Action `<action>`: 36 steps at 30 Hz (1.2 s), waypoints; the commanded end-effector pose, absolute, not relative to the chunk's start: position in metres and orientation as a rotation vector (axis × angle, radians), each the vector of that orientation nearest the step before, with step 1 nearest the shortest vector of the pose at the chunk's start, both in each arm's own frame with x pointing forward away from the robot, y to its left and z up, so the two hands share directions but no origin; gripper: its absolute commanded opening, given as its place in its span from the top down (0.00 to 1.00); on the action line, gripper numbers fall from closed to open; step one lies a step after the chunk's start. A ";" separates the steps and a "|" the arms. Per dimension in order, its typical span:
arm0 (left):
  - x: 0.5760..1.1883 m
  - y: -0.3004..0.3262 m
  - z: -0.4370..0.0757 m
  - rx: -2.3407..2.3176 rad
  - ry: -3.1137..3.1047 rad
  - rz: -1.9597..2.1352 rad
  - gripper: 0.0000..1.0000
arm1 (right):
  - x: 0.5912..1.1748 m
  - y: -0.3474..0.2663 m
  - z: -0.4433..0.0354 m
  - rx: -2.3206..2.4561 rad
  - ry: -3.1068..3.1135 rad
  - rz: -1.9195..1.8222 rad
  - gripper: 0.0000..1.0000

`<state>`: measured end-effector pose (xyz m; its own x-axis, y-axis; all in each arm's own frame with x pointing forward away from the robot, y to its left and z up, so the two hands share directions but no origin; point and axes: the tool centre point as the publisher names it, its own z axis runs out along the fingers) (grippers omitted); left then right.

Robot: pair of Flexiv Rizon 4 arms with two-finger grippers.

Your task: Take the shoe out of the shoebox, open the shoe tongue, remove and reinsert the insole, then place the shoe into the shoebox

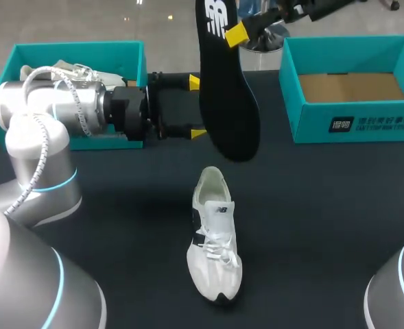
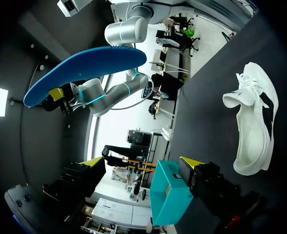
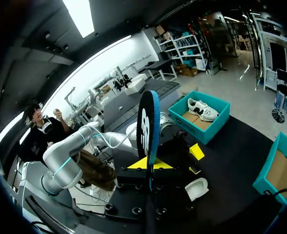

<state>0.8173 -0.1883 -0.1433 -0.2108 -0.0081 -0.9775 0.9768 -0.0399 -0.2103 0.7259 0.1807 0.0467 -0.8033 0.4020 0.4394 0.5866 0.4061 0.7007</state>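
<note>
Nearest us, the white shoe [image 1: 214,240] lies on the table, toe toward the robot and opening facing up, probably left there so the insole can go back in. Behind it the left gripper [image 1: 195,107] hovers level, fingers spread and empty, likely ready to take the insole from the right gripper. Higher up, the right gripper [image 1: 237,34] pinches the black insole [image 1: 226,89] near its upper end, so it dangles clear of the table. Far right, the empty shoebox [image 1: 352,120] waits.
</note>
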 end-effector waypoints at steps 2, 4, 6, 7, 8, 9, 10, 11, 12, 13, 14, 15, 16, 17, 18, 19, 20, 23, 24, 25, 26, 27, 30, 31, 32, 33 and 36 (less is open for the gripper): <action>0.818 -0.190 -0.144 1.120 1.335 -1.398 0.00 | 0.727 0.182 0.047 -0.878 -2.460 -1.346 1.00; 0.818 -0.190 -0.144 1.120 1.335 -1.398 0.00 | 0.729 0.180 0.044 -0.887 -2.409 -1.365 1.00; 0.818 -0.190 -0.144 1.120 1.335 -1.398 0.00 | 0.734 0.177 0.037 -0.937 -2.361 -1.324 1.00; 0.817 -0.189 -0.144 1.130 1.314 -1.400 0.00 | 0.736 0.175 0.031 -0.961 -2.298 -1.311 1.00; 0.817 -0.188 -0.144 1.135 1.297 -1.394 0.00 | 0.738 0.173 0.026 -0.988 -2.286 -1.270 1.00; 0.816 -0.187 -0.144 1.127 1.290 -1.384 0.00 | 0.739 0.170 0.021 -1.025 -2.245 -1.252 1.00; 0.816 -0.186 -0.144 1.126 1.276 -1.384 0.00 | 0.740 0.169 0.016 -1.045 -2.186 -1.245 1.00; 0.815 -0.186 -0.144 1.137 1.258 -1.377 0.00 | 0.741 0.167 0.011 -1.066 -2.169 -1.227 1.00; 0.814 -0.185 -0.144 1.143 1.248 -1.366 0.00 | 0.741 0.164 0.006 -1.093 -2.141 -1.230 1.00; 0.812 -0.184 -0.144 1.148 1.233 -1.364 0.00 | 0.742 0.162 0.000 -1.110 -2.101 -1.229 1.00; 0.811 -0.184 -0.144 1.152 1.224 -1.362 0.00 | 0.742 0.160 -0.005 -1.116 -2.110 -1.216 1.00; 0.809 -0.184 -0.144 1.151 1.219 -1.347 0.00 | 0.742 0.157 -0.011 -1.135 -2.093 -1.220 1.00; 0.807 -0.184 -0.144 1.157 1.217 -1.335 0.00 | 0.742 0.156 -0.016 -1.150 -2.065 -1.214 1.00; 0.805 -0.184 -0.145 1.164 1.210 -1.326 0.00 | 0.743 0.154 -0.023 -1.161 -2.042 -1.207 1.00; 0.804 -0.185 -0.146 1.170 1.207 -1.312 0.00 | 0.743 0.153 -0.028 -1.174 -2.020 -1.201 1.00; 0.802 -0.185 -0.146 1.170 1.205 -1.302 0.00 | 0.744 0.152 -0.034 -1.190 -1.983 -1.196 1.00; 0.801 -0.186 -0.147 1.171 1.206 -1.295 0.00 | 0.744 0.151 -0.039 -1.200 -1.966 -1.179 1.00; 0.798 -0.188 -0.148 1.181 1.200 -1.258 0.00 | 0.746 0.148 -0.052 -1.244 -1.883 -1.121 1.00; 0.797 -0.188 -0.149 1.178 1.198 -1.255 0.00 | 0.746 0.147 -0.057 -1.261 -1.864 -1.103 1.00; 0.797 -0.188 -0.149 1.178 1.197 -1.237 0.00 | 0.746 0.145 -0.063 -1.274 -1.829 -1.089 1.00; 0.796 -0.188 -0.149 1.176 1.197 -1.230 0.00 | 0.747 0.144 -0.065 -1.274 -1.811 -1.083 1.00; 0.796 -0.188 -0.150 1.176 1.196 -1.229 0.00 | 0.747 0.143 -0.071 -1.281 -1.799 -1.066 1.00; 0.795 -0.188 -0.151 1.174 1.195 -1.201 0.00 | 0.749 0.140 -0.079 -1.302 -1.755 -1.056 1.00; 0.795 -0.188 -0.151 1.174 1.194 -1.202 0.00 | 0.749 0.138 -0.081 -1.313 -1.747 -1.050 1.00; 0.795 -0.187 -0.152 1.175 1.190 -1.190 0.00 | 0.750 0.136 -0.083 -1.317 -1.742 -1.045 1.00; 0.794 -0.187 -0.152 1.177 1.189 -1.186 0.00 | 0.751 0.135 -0.085 -1.319 -1.732 -1.046 1.00; 0.794 -0.186 -0.153 1.182 1.188 -1.183 0.00 | 0.753 0.130 -0.090 -1.331 -1.715 -1.040 1.00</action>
